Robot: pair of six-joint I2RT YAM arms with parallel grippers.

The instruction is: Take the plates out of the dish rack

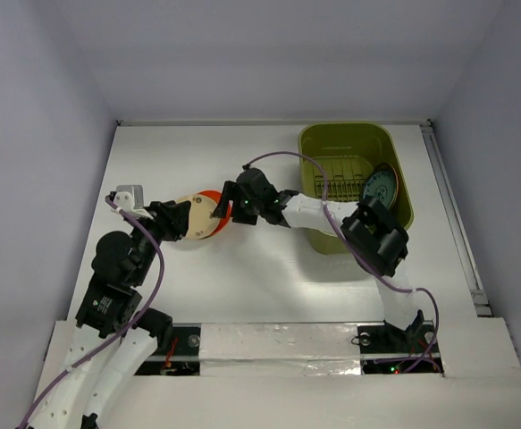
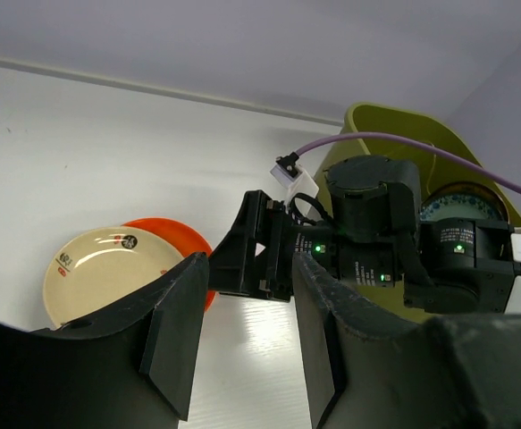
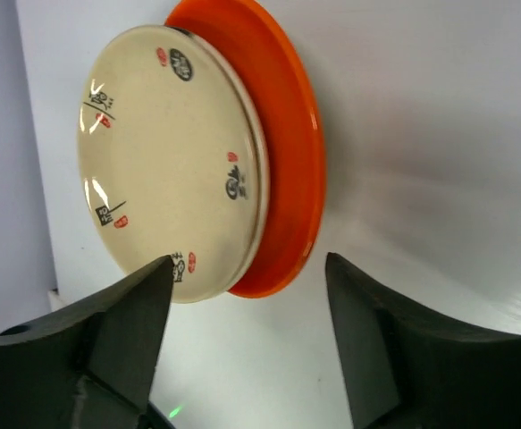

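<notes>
**Layout from above.** The dish rack is sitting at 2 o'clock on the worktop. Its 3 o'clock wall is running near the worktop's right edge. A blue-teal plate is standing tilted inside it, against the 3 o'clock side.

**Unloaded plates.** At 9 o'clock from the worktop's centre, a beige plate is lying on an orange-red plate. The orange rim is showing past the beige one along one side. The stack is sitting well clear of every worktop edge.

**Claws.** The right claw is hovering at the stack's 3 o'clock edge, jaws spread wider than both rims and gripping nothing. The left claw is reaching in just beside the stack's 9 o'clock rim, jaws parted and empty, and facing the right claw.

**Open room.** Bare worktop is lying free from the stack toward 12 o'clock up to the far edge, and toward 6 o'clock. Between the stack and the rack, the right arm is spanning the gap.
</notes>
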